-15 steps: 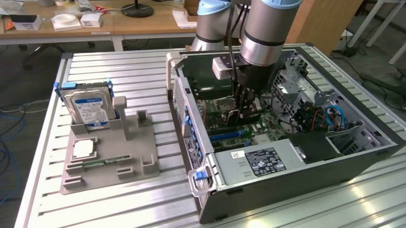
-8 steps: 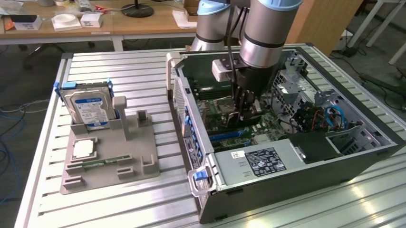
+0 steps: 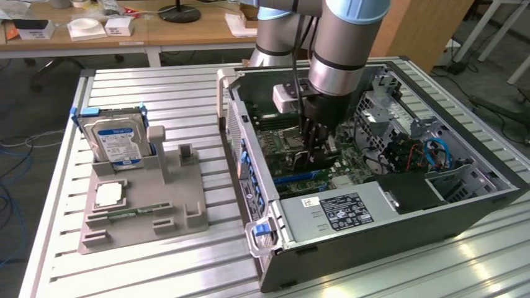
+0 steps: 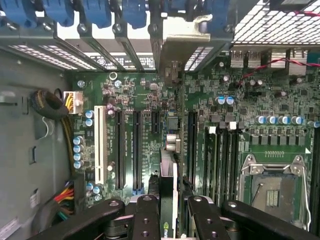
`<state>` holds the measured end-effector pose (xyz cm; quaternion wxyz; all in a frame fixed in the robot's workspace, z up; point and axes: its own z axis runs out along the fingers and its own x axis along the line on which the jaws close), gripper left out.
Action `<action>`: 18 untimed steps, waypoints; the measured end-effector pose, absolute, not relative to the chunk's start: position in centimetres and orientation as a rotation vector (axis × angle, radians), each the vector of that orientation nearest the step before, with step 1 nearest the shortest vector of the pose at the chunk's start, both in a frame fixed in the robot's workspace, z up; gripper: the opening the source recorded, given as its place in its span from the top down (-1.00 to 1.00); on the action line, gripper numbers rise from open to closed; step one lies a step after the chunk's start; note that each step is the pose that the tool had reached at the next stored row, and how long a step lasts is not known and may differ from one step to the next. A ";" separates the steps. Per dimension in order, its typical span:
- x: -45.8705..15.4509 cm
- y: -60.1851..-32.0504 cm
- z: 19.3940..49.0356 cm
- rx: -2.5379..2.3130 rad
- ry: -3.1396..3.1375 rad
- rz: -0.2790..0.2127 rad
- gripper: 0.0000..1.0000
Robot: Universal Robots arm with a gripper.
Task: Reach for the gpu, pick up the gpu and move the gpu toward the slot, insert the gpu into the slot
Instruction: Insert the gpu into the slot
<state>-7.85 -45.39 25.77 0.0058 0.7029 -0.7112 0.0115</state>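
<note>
The arm (image 3: 339,43) is seen reaching straight down into the open computer case (image 3: 398,242), which is laid on its side on the slatted desk (image 3: 166,273), toward the desk's edge at the exterior view's right. The claw (image 3: 317,160) is lowered deep inside, right over the motherboard (image 4: 145,95).

And the gpu (image 4: 167,185) is held: in the wrist view the thin dark card is seen edge-on, clamped between the black fingers (image 4: 147,215), so the claw is drawn in narrow around it. The card is kept upright, its long edge turned down to the board. It is lined up alongside the black expansion slots (image 4: 120,150) and the white slot (image 4: 98,145).

In the exterior view the blue slot (image 3: 296,178) is picked out on the board just beside the fingertips, on the side toward the power supply (image 3: 348,211). Whether the card's edge has entered the slot cannot be told, as the contact is hidden by the claw. The square processor socket (image 4: 272,192) is seen near the card, on the opposite side from the white slot.

Over by the desk's edge at the exterior view's left, well apart from the case, a grey tray (image 3: 166,186) is set. A blue-labelled hard drive (image 3: 118,139) is stood upright at its far end, and a processor (image 3: 109,194) is laid flat in it.
</note>
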 end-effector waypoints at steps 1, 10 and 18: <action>-7.9 -45.4 25.7 2.200 -2.226 0.036 0.47; -8.2 -45.4 25.5 2.200 -2.226 0.036 0.47; -8.2 -45.4 25.5 2.209 -2.235 0.019 0.47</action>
